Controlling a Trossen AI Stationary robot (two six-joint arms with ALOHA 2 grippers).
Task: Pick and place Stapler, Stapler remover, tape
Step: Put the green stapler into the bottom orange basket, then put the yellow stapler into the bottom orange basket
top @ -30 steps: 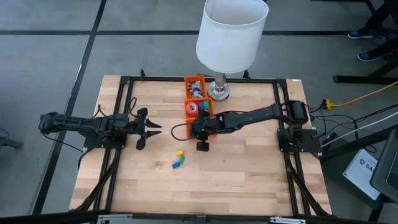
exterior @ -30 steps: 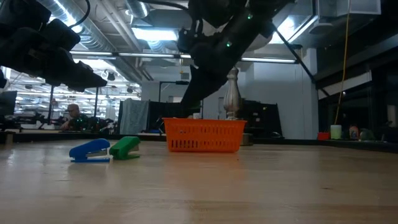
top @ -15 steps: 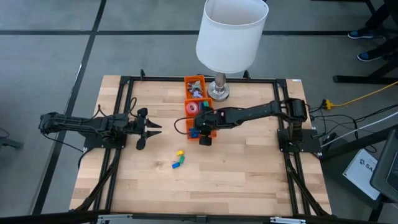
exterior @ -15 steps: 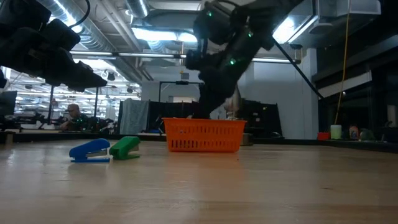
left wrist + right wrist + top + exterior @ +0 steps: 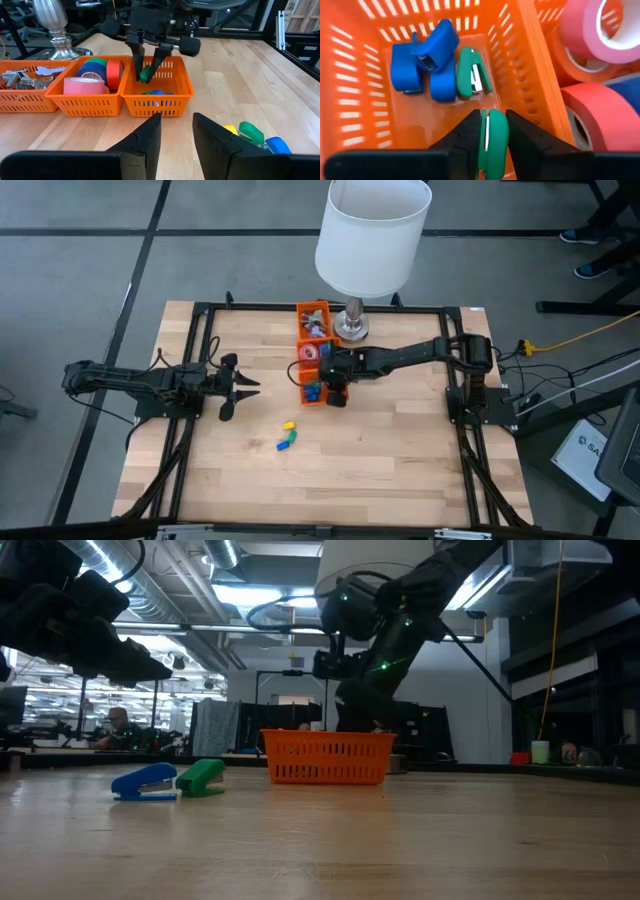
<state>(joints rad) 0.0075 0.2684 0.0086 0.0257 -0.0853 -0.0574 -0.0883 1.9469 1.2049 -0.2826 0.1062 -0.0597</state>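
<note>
A: Since one second ago, the right gripper (image 5: 333,387) has shifted only a little, staying over the near orange basket (image 5: 312,392), which stands near the middle of the desk, toward its far edge.

B: Does it carry something?

A: Yes. In the right wrist view the fingers (image 5: 465,132) are grasping a small green stapler (image 5: 491,135), upright between them, above the basket floor. Below it lie already three blue staplers (image 5: 427,60) and one more green one (image 5: 472,77).

B: So the stapler is not yet released?

A: Not yet, as far as I can see. The left wrist view shows the green piece between the two fingers, at the height of the basket rim. I judge that opening the fingers is the next move, and the drop is short.

B: And the left arm?

A: The left gripper (image 5: 240,385) waits over the left part of the desk, its fingers open, holding nothing.

B: What remains for the task?

A: Three small pieces, yellow, green and blue (image 5: 288,436), lie on the open desk nearer the front edge. The tape rolls (image 5: 95,75), pink, blue, green and red, sit already in the middle basket (image 5: 85,95), and metal items fill the farthest basket (image 5: 22,92) beside the lamp (image 5: 370,240).
</note>
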